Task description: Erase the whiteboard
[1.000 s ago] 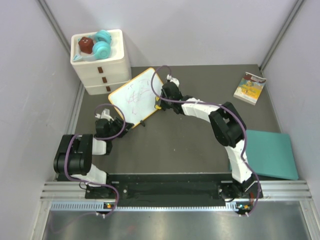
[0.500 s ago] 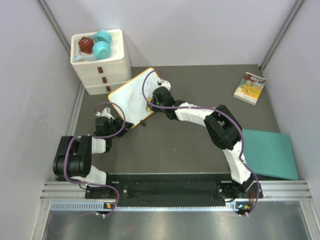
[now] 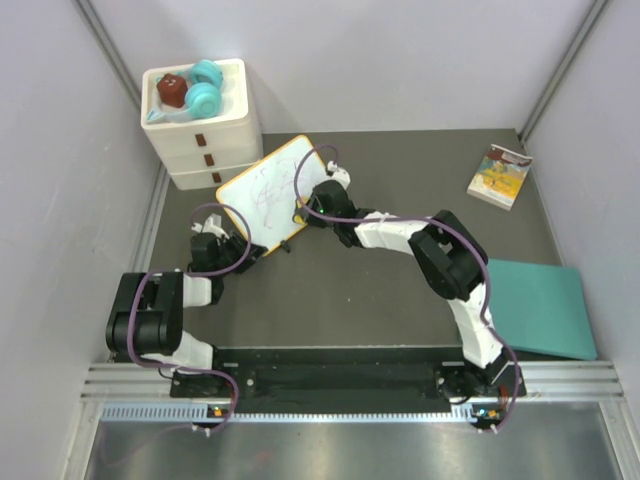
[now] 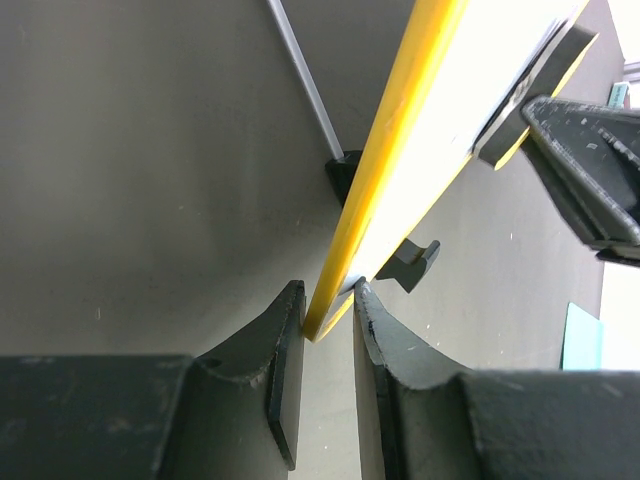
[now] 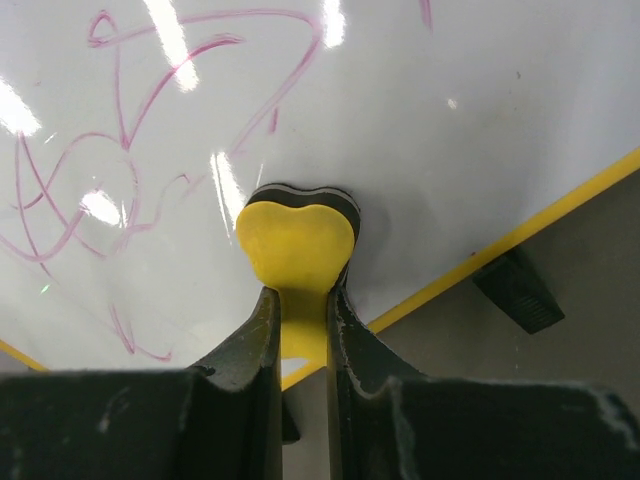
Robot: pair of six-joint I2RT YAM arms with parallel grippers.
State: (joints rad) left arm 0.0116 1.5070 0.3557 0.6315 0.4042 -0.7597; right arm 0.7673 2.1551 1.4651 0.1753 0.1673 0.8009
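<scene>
Right gripper slightly leftward of before, 1 eraser against 1 whiteboard.

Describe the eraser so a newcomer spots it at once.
Find the white drawer box far left; the whiteboard stands just in front. On its scribbled face, in the right gripper, is the eraser: the only yellow heart-shaped pad, dark underneath.

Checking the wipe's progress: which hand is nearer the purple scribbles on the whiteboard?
Right. The right hand presses a yellow heart-shaped eraser beside the purple scribbles; the left hand clamps a corner of the orange-framed whiteboard.
</scene>
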